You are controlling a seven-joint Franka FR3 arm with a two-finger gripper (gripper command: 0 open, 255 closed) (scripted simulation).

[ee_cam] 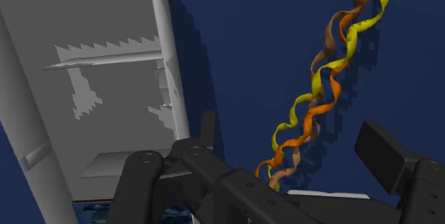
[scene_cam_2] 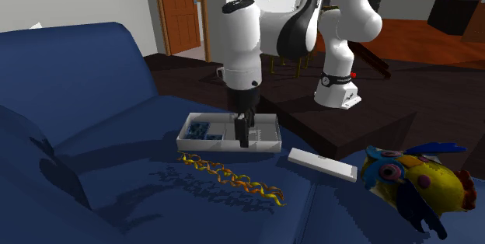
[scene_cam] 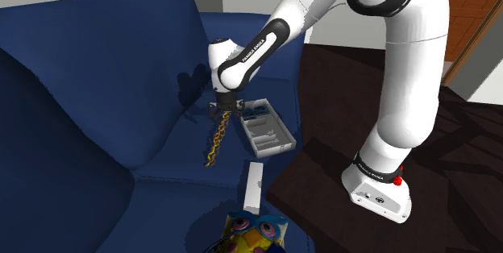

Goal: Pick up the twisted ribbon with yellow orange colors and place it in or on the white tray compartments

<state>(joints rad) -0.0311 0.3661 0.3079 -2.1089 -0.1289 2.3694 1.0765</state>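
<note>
The task is judged to be at its opening step, with nothing lifted yet. The twisted ribbon [scene_cam_2: 233, 176], in yellow and orange strands, is seen lying flat on the seat of the blue sofa [scene_cam_2: 109, 149]. In the second exterior view it is stretched out just on the near side of the white tray [scene_cam_2: 206, 141]. The tray is divided into compartments and set on the same seat, and no ribbon is seen in it. The gripper [scene_cam_2: 243, 135] is held low, pointing down, over the tray's near edge beside the ribbon.

In the wrist view the fingers [ee_cam: 385, 155] are shown spread wide. One end of the ribbon runs between them, apparently touched by neither, so nothing is gripped.

Nearly everything is judged to be left. The fingers are to be lowered and closed on the ribbon, which is then to be raised, carried the short way to the tray and released over a compartment. A white bar [scene_cam_2: 322, 165] and a bright toy bird [scene_cam_2: 420, 184] lie further to the second exterior view's right.
</note>
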